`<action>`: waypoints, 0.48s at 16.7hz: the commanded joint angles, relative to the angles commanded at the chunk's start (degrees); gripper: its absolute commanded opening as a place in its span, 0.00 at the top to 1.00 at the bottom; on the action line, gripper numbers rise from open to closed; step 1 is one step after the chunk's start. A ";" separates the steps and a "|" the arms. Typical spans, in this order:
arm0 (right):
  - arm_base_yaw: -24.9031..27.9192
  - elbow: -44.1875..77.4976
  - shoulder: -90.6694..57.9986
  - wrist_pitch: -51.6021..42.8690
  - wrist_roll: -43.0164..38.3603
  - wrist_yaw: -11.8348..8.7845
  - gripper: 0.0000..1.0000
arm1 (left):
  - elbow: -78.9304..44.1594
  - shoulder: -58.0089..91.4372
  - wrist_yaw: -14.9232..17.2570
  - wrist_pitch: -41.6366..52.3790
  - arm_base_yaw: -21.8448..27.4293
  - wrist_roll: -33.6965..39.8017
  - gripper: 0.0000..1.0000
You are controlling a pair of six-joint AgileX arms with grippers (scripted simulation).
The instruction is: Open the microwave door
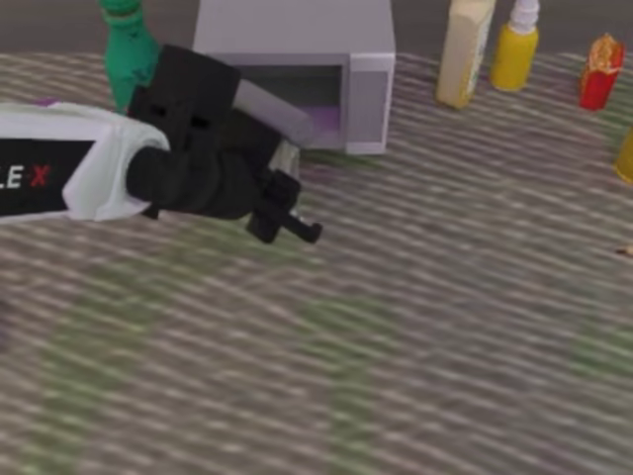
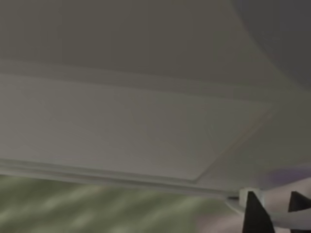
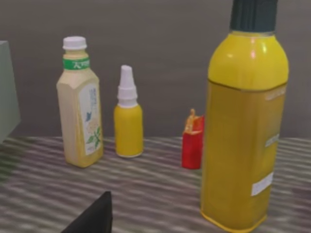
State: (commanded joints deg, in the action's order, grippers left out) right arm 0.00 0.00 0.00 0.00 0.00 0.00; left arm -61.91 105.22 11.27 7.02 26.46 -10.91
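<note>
The microwave [image 1: 297, 45] is sitting at the table's [image 1: 415, 336] far edge, its lilac cavity showing because the microwave door [image 1: 272, 111] is angling outward. The left claw [image 1: 287, 216] is working beside the door; whether clenched, I cannot tell. The right arm is parked by the bottles.

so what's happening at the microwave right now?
The left gripper is at the microwave, near the top view's upper left, working the door. The door is already swung partly open, showing the lilac interior. In the left wrist view the door panel fills the frame, with the gripper at its edge. The right arm isn't in the top view; its wrist camera looks at the bottles on the right side of the table.
</note>
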 joint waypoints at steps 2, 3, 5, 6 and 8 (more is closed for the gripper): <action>0.00 0.00 0.00 0.00 0.00 0.00 0.00 | 0.40 -0.23 0.75 0.16 -0.53 -1.05 1.00; 0.00 0.00 0.00 0.00 0.00 0.00 0.00 | 0.40 -0.24 0.76 0.16 -0.54 -1.07 1.00; 0.00 0.00 0.00 0.00 0.00 0.00 0.00 | 0.40 -0.24 0.76 0.16 -0.54 -1.07 1.00; 0.00 0.00 0.00 0.00 0.00 0.00 0.00 | 0.40 -0.24 0.76 0.16 -0.54 -1.07 1.00; 0.00 0.00 0.00 0.00 0.00 0.00 0.00 | 0.40 -0.24 0.76 0.16 -0.54 -1.07 1.00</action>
State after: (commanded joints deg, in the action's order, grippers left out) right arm 0.00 0.00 0.00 0.00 0.00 0.00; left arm -61.50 104.98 12.04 7.19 25.92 -11.98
